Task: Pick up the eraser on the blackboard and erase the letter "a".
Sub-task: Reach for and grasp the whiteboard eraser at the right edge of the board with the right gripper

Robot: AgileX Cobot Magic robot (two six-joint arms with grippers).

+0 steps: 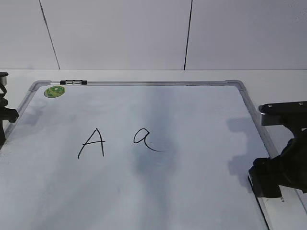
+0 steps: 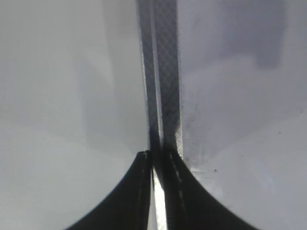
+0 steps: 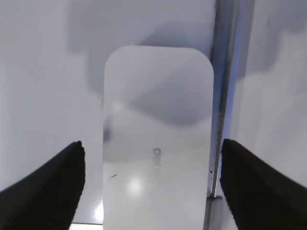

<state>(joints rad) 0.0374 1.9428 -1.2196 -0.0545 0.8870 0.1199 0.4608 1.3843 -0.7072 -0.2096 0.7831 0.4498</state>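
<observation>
The blackboard [image 1: 201, 191] is a white dry-erase board with a silver frame, lying flat. The letter "a" [image 1: 144, 138] is written near its middle, with a curling tail. The eraser [image 3: 158, 143] is a white rounded block lying on the board beside its right frame rail [image 3: 221, 96]. In the exterior view its far part is hidden under my right gripper [image 1: 274, 178]. In the right wrist view my right gripper [image 3: 152, 148] is open, one finger on each side of the eraser, not touching it. My left gripper [image 2: 156, 155] is shut and empty over the board's left frame rail [image 2: 165, 72], at the left edge of the exterior view [image 1: 5, 115].
A taller capital "A" [image 1: 92, 143] is written left of the "a". A round green sticker [image 1: 54, 91] sits at the board's far left corner, with a small dark and silver piece [image 1: 73, 82] on the top rail. A white wall rises behind the table.
</observation>
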